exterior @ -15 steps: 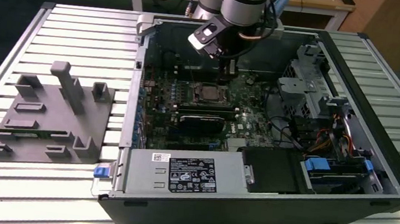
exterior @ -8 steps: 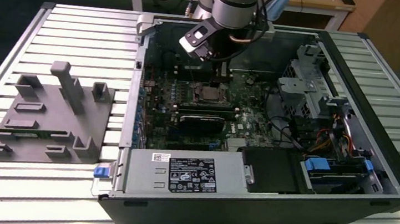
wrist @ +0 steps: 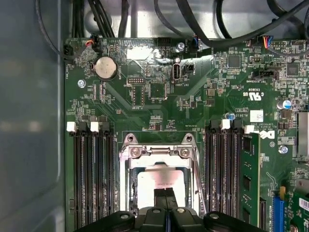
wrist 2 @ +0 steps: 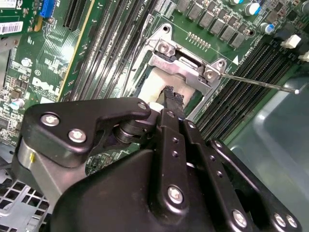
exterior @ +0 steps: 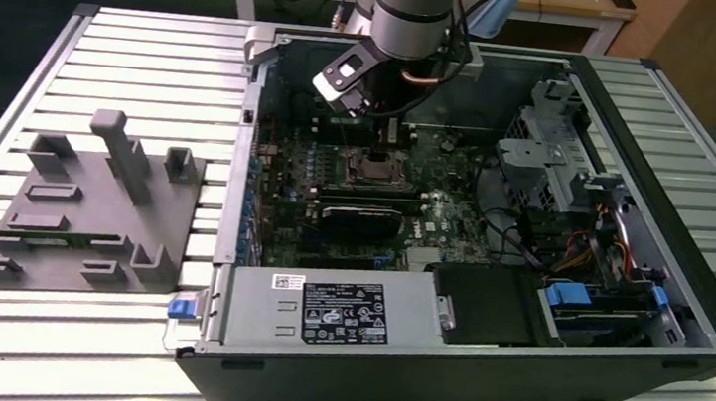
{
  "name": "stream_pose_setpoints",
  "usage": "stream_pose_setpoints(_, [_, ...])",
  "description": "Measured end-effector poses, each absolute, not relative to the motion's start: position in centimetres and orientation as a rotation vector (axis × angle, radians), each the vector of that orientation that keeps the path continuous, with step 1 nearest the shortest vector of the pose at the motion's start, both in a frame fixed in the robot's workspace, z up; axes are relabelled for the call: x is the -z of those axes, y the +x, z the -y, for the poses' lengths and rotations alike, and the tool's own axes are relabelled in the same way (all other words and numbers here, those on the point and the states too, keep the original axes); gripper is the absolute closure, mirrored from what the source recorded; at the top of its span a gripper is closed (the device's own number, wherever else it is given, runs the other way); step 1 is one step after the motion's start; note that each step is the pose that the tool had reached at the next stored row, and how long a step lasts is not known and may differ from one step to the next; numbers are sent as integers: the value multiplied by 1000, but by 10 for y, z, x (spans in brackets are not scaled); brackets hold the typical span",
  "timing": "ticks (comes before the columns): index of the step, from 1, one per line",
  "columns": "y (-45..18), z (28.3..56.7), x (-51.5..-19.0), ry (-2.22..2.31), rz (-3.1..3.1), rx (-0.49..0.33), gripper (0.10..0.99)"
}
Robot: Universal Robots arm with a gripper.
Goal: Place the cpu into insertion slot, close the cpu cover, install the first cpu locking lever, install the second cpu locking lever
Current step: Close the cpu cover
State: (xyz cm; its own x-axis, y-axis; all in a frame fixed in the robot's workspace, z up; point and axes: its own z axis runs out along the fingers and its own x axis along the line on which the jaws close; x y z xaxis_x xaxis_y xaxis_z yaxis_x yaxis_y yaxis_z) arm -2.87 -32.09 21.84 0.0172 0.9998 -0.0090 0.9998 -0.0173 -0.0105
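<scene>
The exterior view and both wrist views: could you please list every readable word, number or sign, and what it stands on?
Black label on the power supply, exterior view: print too small to read.
White sticker beside it: likewise.
White markings on the motherboard, first wrist view: too small to quote.

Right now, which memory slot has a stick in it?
The one farthest from the cpu, on the blue connector's side: a green stick stands in it; the other slots look empty.

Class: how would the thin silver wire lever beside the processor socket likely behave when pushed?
The thin silver wire lever looks long and slender, so it probably flexes springily rather than staying rigid. Its smooth, shiny surface could let a pushing contact slide off.
</scene>
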Motion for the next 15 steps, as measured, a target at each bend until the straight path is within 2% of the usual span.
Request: stream_pose_setpoints(15, [-29, 321, -218, -2059, 2373, -21, 980])
